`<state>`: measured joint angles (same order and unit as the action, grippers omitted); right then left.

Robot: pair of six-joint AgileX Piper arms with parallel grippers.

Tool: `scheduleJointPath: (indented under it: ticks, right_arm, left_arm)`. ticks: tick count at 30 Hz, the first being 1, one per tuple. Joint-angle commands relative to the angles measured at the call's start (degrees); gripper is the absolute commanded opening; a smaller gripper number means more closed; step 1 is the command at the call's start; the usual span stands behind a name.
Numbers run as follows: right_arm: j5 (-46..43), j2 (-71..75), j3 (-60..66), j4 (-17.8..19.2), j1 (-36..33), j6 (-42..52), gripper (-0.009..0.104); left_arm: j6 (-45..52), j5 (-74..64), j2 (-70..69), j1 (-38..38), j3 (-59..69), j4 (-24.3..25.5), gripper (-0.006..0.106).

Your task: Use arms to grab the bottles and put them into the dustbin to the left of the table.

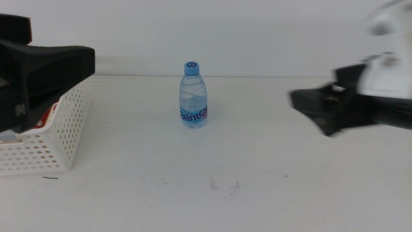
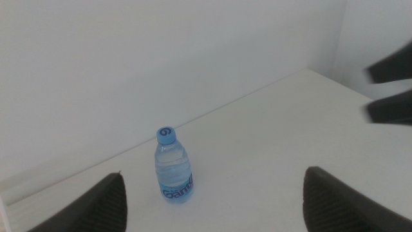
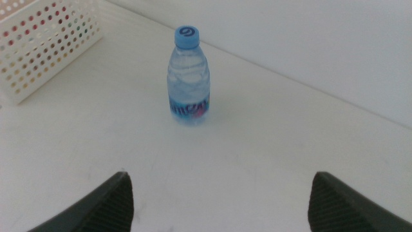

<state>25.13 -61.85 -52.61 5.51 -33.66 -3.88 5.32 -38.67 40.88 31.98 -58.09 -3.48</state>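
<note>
A small clear water bottle [image 1: 193,96] with a blue cap stands upright mid-table. It also shows in the left wrist view [image 2: 174,166] and the right wrist view [image 3: 188,77]. The white perforated dustbin [image 1: 48,138] stands at the table's left; its wall shows in the right wrist view [image 3: 38,45], with red and yellow showing through the holes. My left gripper [image 1: 84,64] hovers above the dustbin, open and empty [image 2: 214,174]. My right gripper [image 1: 309,113] is right of the bottle, blurred, apart from it, open and empty [image 3: 220,175].
The white table [image 1: 257,167] has a few small dark marks near the front [image 1: 212,185]. A white wall rises behind the table's far edge. My right gripper also shows far off in the left wrist view [image 2: 393,90].
</note>
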Motion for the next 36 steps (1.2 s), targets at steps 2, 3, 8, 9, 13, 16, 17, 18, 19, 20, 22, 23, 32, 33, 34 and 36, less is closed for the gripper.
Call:
scheduleJointPath:
  ticks: [2,3,8,9,13,16,17,18,19,20,22,23,32,33,34,36]
  right_arm:
    - [7.7,5.0,0.8,0.2,0.4,0.6,0.089]
    - [8.4,5.9,0.8,0.1,0.4,0.1,0.089]
    - [4.7,7.6,0.8,0.3,0.4,-0.4,0.088]
    - [4.2,7.7,0.8,0.3,0.4,-0.4,0.088]
    - [3.2,7.8,0.8,0.3,0.4,-0.4,0.088]
    - [3.2,7.8,0.8,0.3,0.4,-0.4,0.088]
    - [3.2,7.8,0.8,0.3,0.4,-0.4,0.088]
    - [3.3,7.8,0.8,0.3,0.4,-0.4,0.088]
    - [3.3,7.8,0.8,0.3,0.4,-0.7,0.088]
    - [3.3,7.8,0.8,0.3,0.4,-0.7,0.088]
    - [3.3,7.8,0.8,0.3,0.4,-0.8,0.088]
    - [3.3,7.8,0.8,0.3,0.4,-0.8,0.088]
    - [3.3,7.8,0.8,0.3,0.4,-0.8,0.088]
    - [3.3,7.8,0.8,0.3,0.4,-0.8,0.088]
    - [3.3,7.8,0.8,0.3,0.4,-0.8,0.088]
    - [3.3,7.8,0.8,0.3,0.4,-0.8,0.088]
  left_arm:
    - [-0.6,0.8,-0.2,0.1,0.2,0.1,0.094]
    - [-0.6,0.8,-0.2,0.1,0.2,0.1,0.094]
    - [-0.6,0.8,-0.2,0.1,0.2,0.1,0.094]
    - [-0.6,0.8,-0.2,0.1,0.2,0.1,0.094]
    - [-0.6,0.8,-0.2,0.1,0.2,0.1,0.094]
    - [-0.6,0.8,-0.2,0.1,0.2,0.1,0.094]
    - [-0.6,0.8,-0.2,0.1,0.2,0.1,0.094]
    - [-0.6,0.3,-0.2,0.1,-0.9,1.6,0.094]
    - [-0.6,0.3,-0.2,0.1,-1.1,2.8,0.094]
    - [-0.6,0.5,-0.2,0.1,-1.1,3.1,0.094]
    - [-0.6,0.8,-0.2,0.1,0.3,3.0,0.094]
    - [-0.9,1.8,-0.1,0.1,2.0,3.0,0.094]
    - [-6.1,60.8,3.6,0.0,39.6,2.4,0.094]
    - [-7.7,63.5,4.8,0.1,41.9,2.4,0.094]
    - [-9.3,65.3,6.3,0.1,44.1,2.4,0.094]
    - [-10.4,65.6,9.4,0.1,46.4,2.4,0.094]
